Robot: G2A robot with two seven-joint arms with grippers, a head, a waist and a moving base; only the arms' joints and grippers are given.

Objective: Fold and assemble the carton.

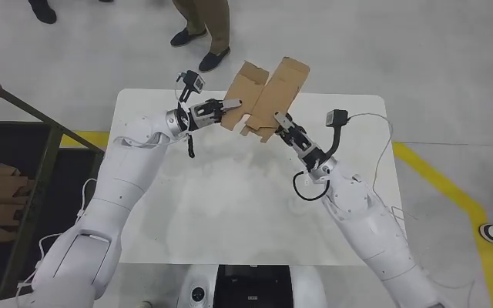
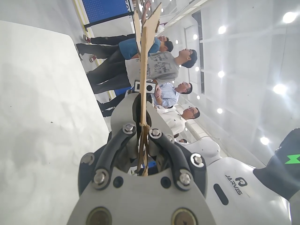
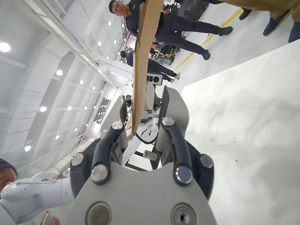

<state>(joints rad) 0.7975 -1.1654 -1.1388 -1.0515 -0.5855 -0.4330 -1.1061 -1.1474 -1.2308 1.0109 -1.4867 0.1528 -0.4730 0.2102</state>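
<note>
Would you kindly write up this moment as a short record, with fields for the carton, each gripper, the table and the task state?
carton: brown cardboard, unassembled, held up over the table's far edge
left gripper: jaws shut on one edge of the carton
right gripper: jaws open, with the carton's edge between them, nearer one finger and clear of the other
table: white, below both arms
task state: no flaps folded into a box shape yet

A white table [image 1: 231, 215] on grey floor [image 1: 431, 54] with yellow line [image 1: 435, 181]; round ceiling lights [image 2: 289, 17] overhead.
</note>
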